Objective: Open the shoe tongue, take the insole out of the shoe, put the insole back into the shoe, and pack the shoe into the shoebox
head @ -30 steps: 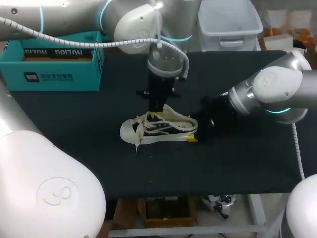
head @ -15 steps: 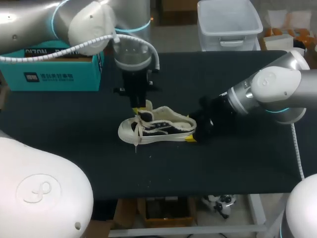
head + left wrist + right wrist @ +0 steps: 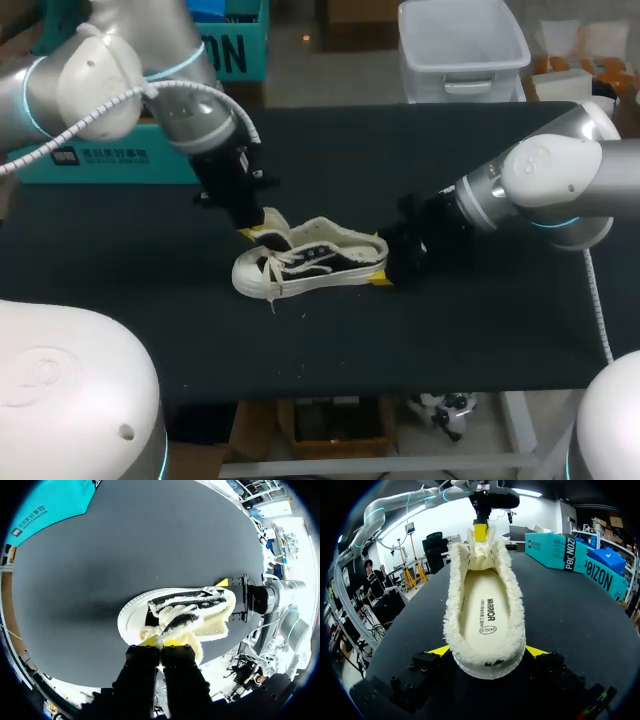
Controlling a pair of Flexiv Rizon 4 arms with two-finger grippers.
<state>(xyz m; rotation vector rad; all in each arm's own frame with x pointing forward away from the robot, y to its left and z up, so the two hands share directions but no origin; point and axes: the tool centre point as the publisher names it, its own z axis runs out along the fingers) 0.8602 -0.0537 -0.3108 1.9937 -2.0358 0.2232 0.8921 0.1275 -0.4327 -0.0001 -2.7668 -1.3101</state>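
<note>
- Head view: the pale shoe [image 3: 310, 262] lies on its sole mid-desk [image 3: 330, 340]. The left pincer [image 3: 262, 228] nips the tongue [image 3: 275, 222], and the right pincer [image 3: 385, 270] clamps the heel. The teal shoebox [image 3: 100, 160], with white lettering on its side, sits at the far left edge.
- Left wrist view: the yellow tips stand narrow, pinching the fleecy tongue from both sides.
- Right wrist view: the yellow tips stand wide, pressed on either side of the heel. The insole [image 3: 485, 615] lies inside the shoe and bears dark print.

Left claw [image 3: 256, 231], right claw [image 3: 384, 272] crowd the shoe [image 3: 318, 272]; near side free
</note>
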